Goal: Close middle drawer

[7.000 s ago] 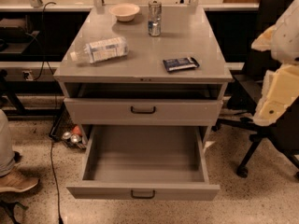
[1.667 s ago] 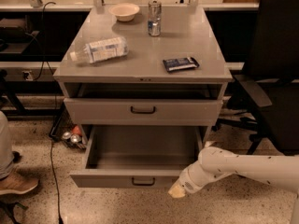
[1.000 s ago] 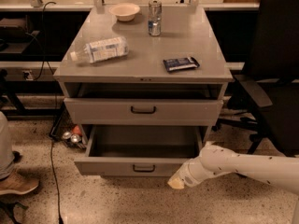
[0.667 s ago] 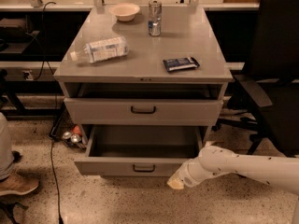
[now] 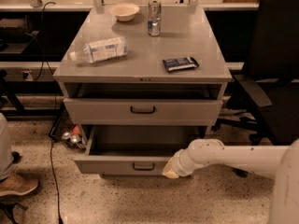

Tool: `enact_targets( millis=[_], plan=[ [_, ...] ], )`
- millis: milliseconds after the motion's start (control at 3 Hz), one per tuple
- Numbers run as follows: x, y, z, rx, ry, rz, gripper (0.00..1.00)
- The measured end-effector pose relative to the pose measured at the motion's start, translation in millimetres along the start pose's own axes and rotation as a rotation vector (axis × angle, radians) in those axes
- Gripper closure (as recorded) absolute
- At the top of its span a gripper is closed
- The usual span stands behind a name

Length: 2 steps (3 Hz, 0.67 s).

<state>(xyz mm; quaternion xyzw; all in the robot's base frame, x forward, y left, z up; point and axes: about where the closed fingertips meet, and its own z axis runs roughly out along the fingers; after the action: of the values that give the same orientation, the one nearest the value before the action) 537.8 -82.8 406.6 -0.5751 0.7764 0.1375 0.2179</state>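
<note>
The middle drawer (image 5: 112,164) is the wide grey one with the low front panel and a small dark handle (image 5: 143,166). It stands partly pulled out from the cabinet, with its dark inside showing behind the panel. My gripper (image 5: 170,171) comes in from the right on a white arm (image 5: 233,157). Its tip presses against the right part of the drawer's front panel, just right of the handle.
Above it the drawer with the taller front panel (image 5: 142,110) stands slightly out. The cabinet top (image 5: 149,50) holds a lying bottle (image 5: 100,49), a bowl (image 5: 124,11), a can (image 5: 154,17) and a dark packet (image 5: 180,63). A black office chair (image 5: 271,78) stands right. A cable (image 5: 51,162), cans (image 5: 70,137) and a shoe (image 5: 16,185) are left.
My arm came down from the right to the drawer's front. The middle drawer has slid from far out to partly in, and my gripper has followed it towards the cabinet.
</note>
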Motion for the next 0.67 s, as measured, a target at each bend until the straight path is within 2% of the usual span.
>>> enact_targets(
  millis=[333, 667],
  plan=[
    [-1.3, -2.1, 0.9, 0.004, 0.001, -0.013, 1.0],
    [-16.4, -26.3, 9.5, 0.039, -0.026, -0.08, 1.0]
  ],
)
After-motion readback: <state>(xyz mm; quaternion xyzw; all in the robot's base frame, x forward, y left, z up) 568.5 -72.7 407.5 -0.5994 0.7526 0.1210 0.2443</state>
